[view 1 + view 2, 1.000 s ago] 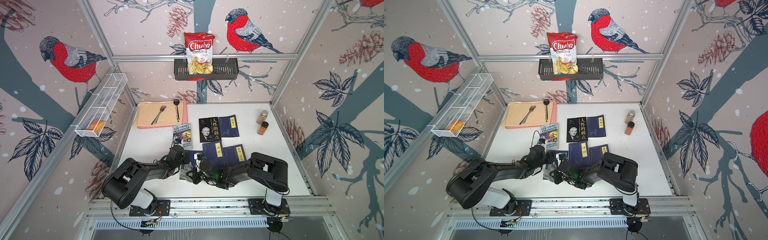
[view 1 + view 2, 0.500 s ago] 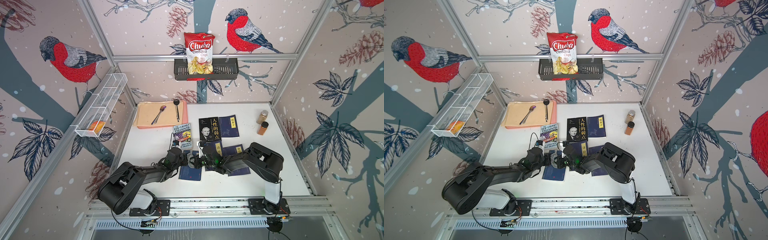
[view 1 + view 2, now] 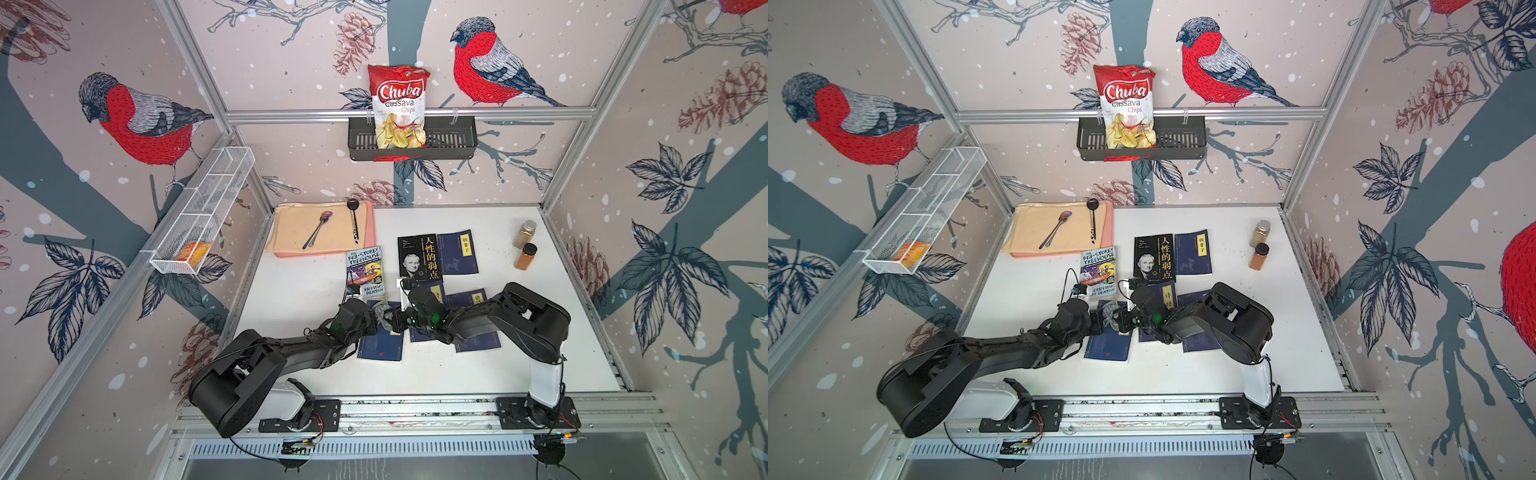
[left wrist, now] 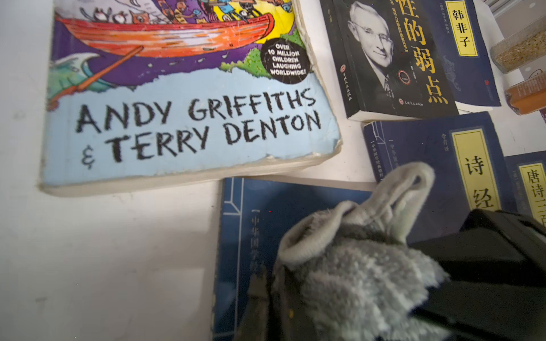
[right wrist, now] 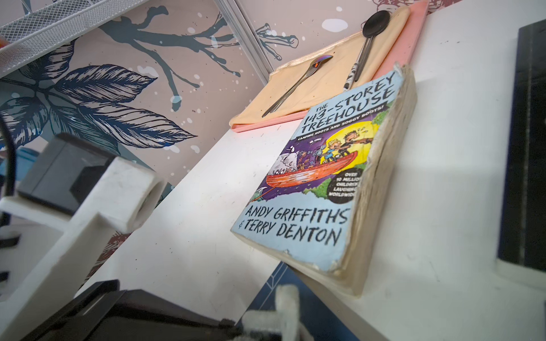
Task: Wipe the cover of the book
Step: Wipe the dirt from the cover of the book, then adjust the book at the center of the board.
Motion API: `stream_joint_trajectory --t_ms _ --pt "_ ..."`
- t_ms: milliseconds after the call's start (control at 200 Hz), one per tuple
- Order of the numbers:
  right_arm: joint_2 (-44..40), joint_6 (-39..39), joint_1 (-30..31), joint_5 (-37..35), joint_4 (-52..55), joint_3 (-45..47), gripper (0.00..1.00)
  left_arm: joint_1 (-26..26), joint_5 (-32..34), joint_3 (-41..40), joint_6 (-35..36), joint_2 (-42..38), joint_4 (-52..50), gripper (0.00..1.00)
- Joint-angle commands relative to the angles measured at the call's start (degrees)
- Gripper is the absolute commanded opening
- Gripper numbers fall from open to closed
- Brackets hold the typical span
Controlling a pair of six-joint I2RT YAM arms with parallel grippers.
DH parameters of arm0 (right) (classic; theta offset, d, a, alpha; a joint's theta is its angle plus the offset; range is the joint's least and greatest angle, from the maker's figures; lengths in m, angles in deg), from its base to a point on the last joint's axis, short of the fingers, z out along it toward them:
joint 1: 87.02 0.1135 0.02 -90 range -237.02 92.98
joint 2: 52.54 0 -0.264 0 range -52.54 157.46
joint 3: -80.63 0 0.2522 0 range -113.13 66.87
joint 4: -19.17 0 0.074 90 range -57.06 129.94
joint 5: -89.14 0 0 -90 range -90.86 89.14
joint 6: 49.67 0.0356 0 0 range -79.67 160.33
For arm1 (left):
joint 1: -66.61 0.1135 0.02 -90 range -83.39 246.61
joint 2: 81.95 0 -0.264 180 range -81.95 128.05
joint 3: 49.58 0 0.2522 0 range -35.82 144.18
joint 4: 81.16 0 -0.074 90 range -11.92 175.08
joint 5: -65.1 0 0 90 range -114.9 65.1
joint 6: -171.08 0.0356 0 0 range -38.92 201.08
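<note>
Both grippers meet at the far end of the navy book (image 3: 380, 348), which lies flat nearest the arms. A second ago the right one was closer to its front edge. The cloth (image 3: 383, 312) has crossed the cover, so one pass looks done. Right gripper (image 3: 398, 323) is clamped on the cloth; left gripper (image 3: 375, 323) – grip unclear.

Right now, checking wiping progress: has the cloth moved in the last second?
Yes. The cloth, on the blue book, has shifted away from the robot's base, toward the Treehouse book, which lies where it was.
</note>
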Motion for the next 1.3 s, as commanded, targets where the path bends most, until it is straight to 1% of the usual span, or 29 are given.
stream_joint_trajectory --t_ms 0,70,135,185,360,430,510,620,750,885,1021,1146,1296 --pt "0.9 -1.8 -0.9 -8.6 15.6 0.7 0.06 -1.8 -0.7 -0.6 -1.9 -2.5 -17.5 0.14" --pt "0.7 -2.0 -0.9 -8.2 15.0 0.9 0.06 -2.5 1.6 -0.6 -3.3 -6.1 -22.1 0.18" --pt "0.7 -2.0 -0.9 -7.7 14.4 1.3 0.06 -2.8 1.1 -1.9 -4.3 -10.3 -23.4 0.19" --pt "0.7 -2.2 -0.9 -7.2 13.7 1.5 0.06 -3.0 1.8 -2.4 -5.4 -13.5 -25.5 0.21" --pt "0.7 -2.3 -0.9 -5.1 11.4 2.5 0.06 -3.4 6.5 -2.6 -8.9 -22.5 -37.2 0.23" --pt "0.6 -2.5 -0.9 -4.7 11.2 2.7 0.06 -3.4 4.1 -3.8 -9.2 -24.6 -36.6 0.25" --pt "0.4 -2.9 -1.0 -4.4 11.1 2.9 0.06 -3.8 3.8 -4.0 -10.6 -25.0 -38.3 0.25" --pt "-0.2 -3.1 -1.3 -4.1 10.7 3.5 0.06 -4.8 1.5 -4.4 -11.2 -23.9 -38.0 0.26" --pt "-0.3 -3.2 -1.7 -4.0 10.2 3.8 0.06 -6.7 -3.6 -4.8 -11.0 -24.0 -35.8 0.26" --pt "0.1 -3.6 -2.0 -3.9 10.3 3.2 0.06 -8.6 -7.1 -4.4 -11.7 -25.1 -32.8 0.26" --pt "0.4 -4.0 -2.1 -3.8 10.7 2.4 0.06 -10.1 -8.1 -4.1 -12.2 -25.9 -31.8 0.26" --pt "0.3 -4.6 -2.1 -3.9 11.3 1.7 0.06 -10.3 -8.0 -4.7 -12.4 -26.5 -31.2 0.25" --pt "-0.6 -6.0 -2.0 -4.1 12.2 0.6 0.06 -10.4 -9.8 -6.5 -12.9 -26.5 -26.9 0.24"
